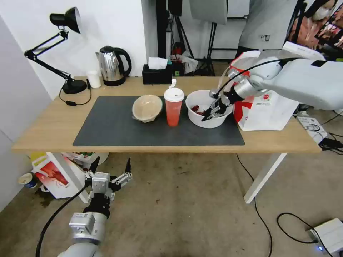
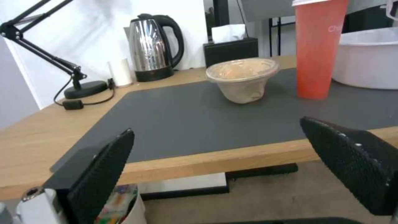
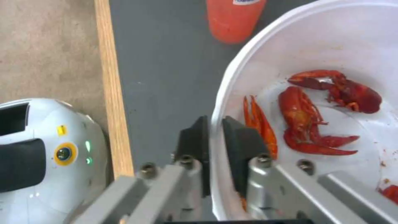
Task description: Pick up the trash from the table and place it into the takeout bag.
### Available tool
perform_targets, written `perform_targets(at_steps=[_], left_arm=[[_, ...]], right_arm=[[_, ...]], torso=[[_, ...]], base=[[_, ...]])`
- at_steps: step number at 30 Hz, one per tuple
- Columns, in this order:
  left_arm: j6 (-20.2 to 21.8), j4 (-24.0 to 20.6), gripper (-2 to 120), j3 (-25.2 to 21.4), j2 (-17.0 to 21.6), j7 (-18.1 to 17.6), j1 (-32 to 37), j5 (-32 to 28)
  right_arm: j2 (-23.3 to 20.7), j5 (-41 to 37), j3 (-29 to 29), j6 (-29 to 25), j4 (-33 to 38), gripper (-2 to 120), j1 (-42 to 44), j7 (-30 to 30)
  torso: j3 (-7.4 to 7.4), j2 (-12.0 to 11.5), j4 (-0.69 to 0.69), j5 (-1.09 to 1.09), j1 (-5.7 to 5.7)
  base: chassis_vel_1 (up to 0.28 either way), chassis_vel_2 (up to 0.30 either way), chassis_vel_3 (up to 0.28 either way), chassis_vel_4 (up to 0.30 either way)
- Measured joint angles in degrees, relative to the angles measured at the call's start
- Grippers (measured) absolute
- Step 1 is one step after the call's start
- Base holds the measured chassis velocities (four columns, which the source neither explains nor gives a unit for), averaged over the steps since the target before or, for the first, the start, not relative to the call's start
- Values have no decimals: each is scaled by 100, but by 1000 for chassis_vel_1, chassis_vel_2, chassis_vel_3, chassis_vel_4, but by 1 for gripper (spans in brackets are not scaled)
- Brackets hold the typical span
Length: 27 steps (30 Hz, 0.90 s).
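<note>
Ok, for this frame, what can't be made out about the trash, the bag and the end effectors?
- Takeout bag: in the head view the right arm crosses its mouth, so its inside is hidden.
- Beige paper bowl: a clear film covers it in the left wrist view; contents unreadable.
- Red drink cup: lid cut off by the picture's edge there.
- Right end effector pinches the white bowl's rim; grip firmness can't be judged.
- Left end effector: open, in front of the table.

Light-wood table (image 1: pixel 46 135), dark grey mat (image 1: pixel 114 128), desk lamp (image 1: pixel 71 85), kettle (image 1: pixel 112 66), black tissue box (image 1: pixel 156 75), takeout bag (image 1: pixel 266 110)
</note>
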State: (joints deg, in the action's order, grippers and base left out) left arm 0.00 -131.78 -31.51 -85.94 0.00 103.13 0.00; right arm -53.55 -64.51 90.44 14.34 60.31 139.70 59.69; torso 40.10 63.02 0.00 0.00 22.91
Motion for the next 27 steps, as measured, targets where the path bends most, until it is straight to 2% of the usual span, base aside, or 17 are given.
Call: perform_targets(at_steps=[3,27], left_arm=[[0,0,100,0,0,0,0,0],[0,0,100,0,0,0,0,0]], right_arm=[[2,-8,5,15,-20,0,-7,43],[91,-17,34,108,46,0,-64,186]], torso=[[0,0,0,0,0],[1,0,0,0,0]], base=[[0,0,0,0],[0,0,0,0]])
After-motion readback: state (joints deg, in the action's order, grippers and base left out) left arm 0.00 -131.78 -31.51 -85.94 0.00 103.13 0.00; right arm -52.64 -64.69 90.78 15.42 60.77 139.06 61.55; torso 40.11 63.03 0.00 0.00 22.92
